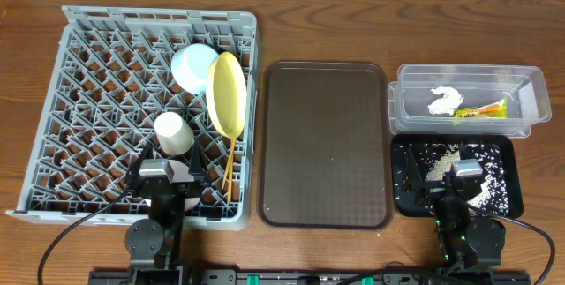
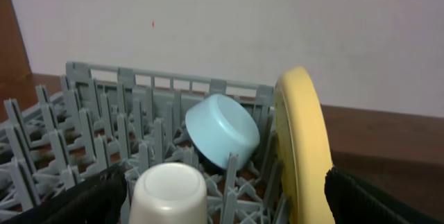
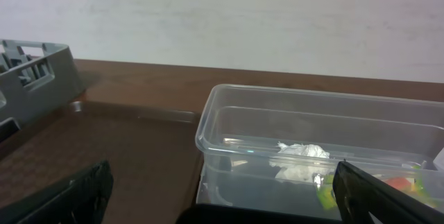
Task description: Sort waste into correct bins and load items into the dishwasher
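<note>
Honestly, plate [image 1: 227, 93], bowl [image 1: 194, 66] and cup [image 1: 173, 132] sit in the rack [image 1: 88, 64]. Left gripper [image 1: 169, 174] and right gripper [image 1: 459, 177] both spread, empty. Plate's standing on edge, so a bump from the left one could tip it.

We see a brown wood table [image 1: 26, 64]. Dark lines run along it from left to right, and from above it fills nearly the whole view. At the far edge of the table stands a plain, pale wall [image 2: 277, 16], almost white. There is one tiny red speck [image 2: 153, 23] on it, up on the left. At the far left, a brown strip [image 2: 10, 30] stands by the wall; we cannot tell what it is. The light is soft and even, and shadows on the table are faint.
</note>
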